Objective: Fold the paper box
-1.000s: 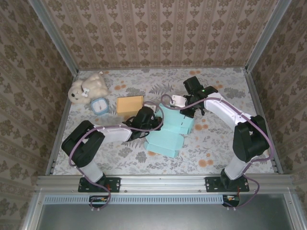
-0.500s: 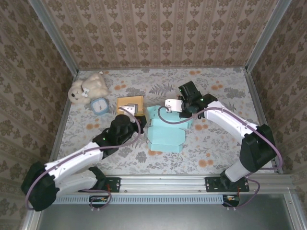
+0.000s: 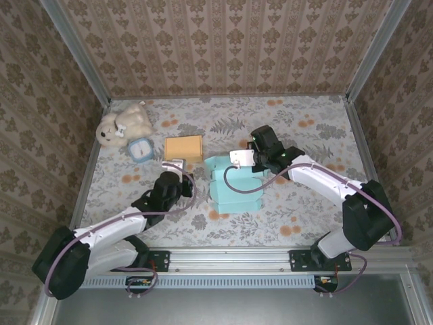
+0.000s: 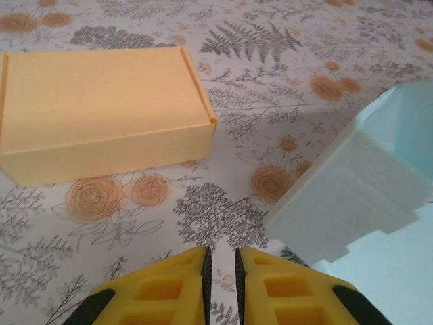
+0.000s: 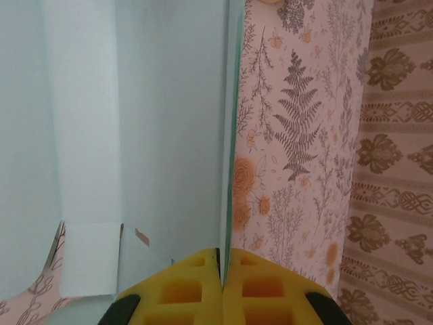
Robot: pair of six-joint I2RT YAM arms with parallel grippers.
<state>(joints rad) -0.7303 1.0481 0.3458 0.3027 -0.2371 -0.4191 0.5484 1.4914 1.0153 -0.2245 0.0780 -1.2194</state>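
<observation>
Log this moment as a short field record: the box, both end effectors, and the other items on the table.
task item: light blue paper box, mid-table, partly folded
right arm: right end effector shut on a thin upright panel edge of the paper box
left arm: left end effector with fingers nearly together, holding nothing, apart from the paper box
other items: orange box, closed; plush bear; blue clock
</observation>
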